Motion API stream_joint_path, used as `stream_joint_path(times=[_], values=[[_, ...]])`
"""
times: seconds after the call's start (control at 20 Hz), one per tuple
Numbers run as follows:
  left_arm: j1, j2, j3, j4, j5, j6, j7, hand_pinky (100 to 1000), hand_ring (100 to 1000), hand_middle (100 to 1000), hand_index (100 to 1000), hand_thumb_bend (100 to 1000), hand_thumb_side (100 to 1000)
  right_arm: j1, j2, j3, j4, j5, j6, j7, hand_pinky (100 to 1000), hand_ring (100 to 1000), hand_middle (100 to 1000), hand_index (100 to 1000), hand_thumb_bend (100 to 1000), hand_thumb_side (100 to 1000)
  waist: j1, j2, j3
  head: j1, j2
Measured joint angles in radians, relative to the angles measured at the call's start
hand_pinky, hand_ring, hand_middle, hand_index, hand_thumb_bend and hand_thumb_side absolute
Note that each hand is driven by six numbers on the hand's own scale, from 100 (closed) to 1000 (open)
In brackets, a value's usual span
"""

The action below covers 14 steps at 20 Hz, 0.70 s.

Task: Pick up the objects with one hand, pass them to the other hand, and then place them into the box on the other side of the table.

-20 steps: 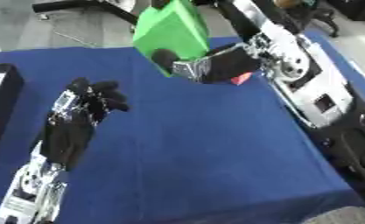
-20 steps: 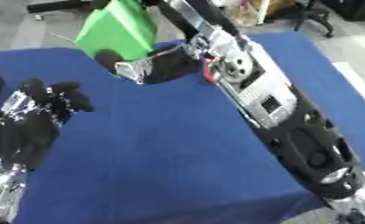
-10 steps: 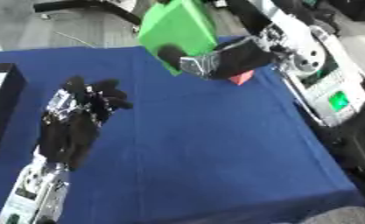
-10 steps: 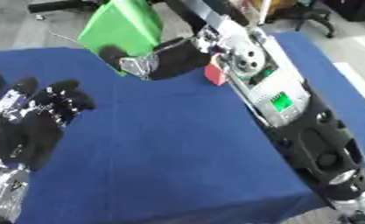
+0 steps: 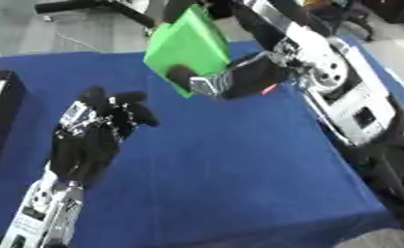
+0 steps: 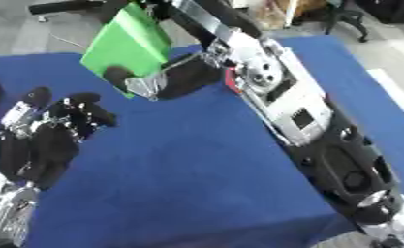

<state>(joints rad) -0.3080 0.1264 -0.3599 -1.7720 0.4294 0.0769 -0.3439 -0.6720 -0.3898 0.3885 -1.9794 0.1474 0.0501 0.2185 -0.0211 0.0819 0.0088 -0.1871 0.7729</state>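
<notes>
Green block [image 5: 186, 46] held aloft over blue surface [image 5: 239, 160].
Right hand [image 5: 230, 80] fingers [image 5: 181, 75] curled round block; left hand [image 5: 90, 140] beneath, lower left, fingers relaxed, apart from block.

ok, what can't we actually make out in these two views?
- Red thing: mostly hidden behind the right hand in both views; shape unclear.
- Green block: it is partly covered by the right hand's fingers.
- Black box: cut off by the left edge in the left eye view; inside only partly visible.
- Left hand: palm faces away; open.
</notes>
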Motion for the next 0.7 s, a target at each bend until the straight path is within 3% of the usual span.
stream_joint_path(times=[0.35,0.7], values=[[-0.001,-0.005,-0.014,0.021,0.053,0.01,-0.04,937,651,588,793,282,1000,0.003,0.024,0.017,0.01,-0.003,0.036,0.039,420,638,576,584,270,100,0.0,0.0,0.006,-0.016,0.0],[-0.006,-0.006,-0.021,0.031,0.071,0.017,-0.059,939,652,593,790,260,984,0.003,0.05,0.033,0.063,-0.003,0.043,0.071,424,647,579,582,273,100,-0.001,0.003,0.01,-0.017,0.0]])
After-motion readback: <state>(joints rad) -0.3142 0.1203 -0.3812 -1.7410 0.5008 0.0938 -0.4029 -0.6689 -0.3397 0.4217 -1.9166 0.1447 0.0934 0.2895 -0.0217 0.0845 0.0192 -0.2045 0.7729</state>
